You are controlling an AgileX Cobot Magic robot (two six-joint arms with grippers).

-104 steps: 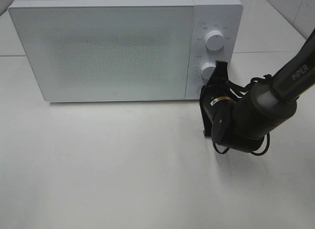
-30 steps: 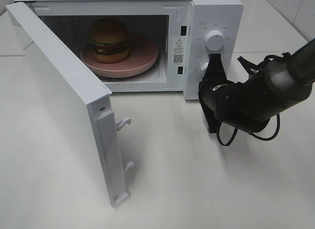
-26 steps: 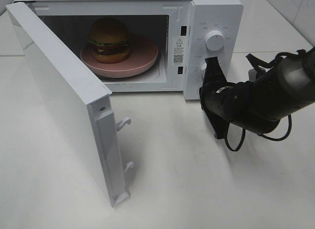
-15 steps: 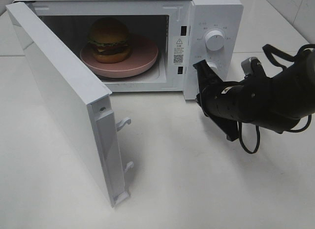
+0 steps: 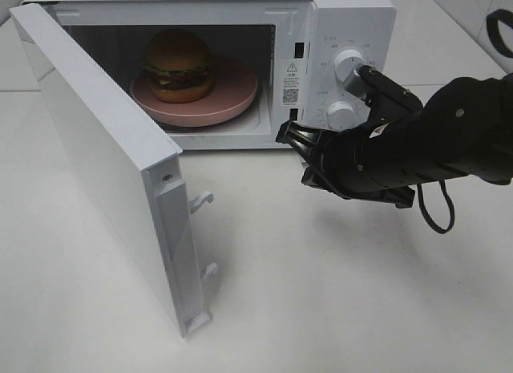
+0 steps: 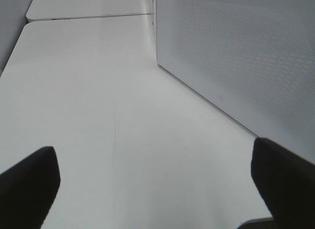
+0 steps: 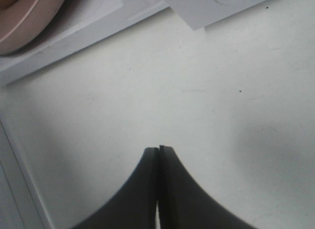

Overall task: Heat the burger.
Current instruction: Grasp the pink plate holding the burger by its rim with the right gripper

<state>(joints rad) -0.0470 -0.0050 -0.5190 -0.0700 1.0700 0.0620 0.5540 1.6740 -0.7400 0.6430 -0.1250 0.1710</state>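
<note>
While burger [image 5: 178,64] sits plated | right end effector [image 7: 158,149] closed, empty | left end effector [image 6: 155,165] spread

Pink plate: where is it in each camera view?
Exterior high: pink plate inside the open microwave, under the burger.
Left wrist: not in view; only the microwave's door shows.
Right wrist: its rim at the frame edge, beyond the shut right claw.
Shared landmark: the white microwave, seen in all three.
</note>
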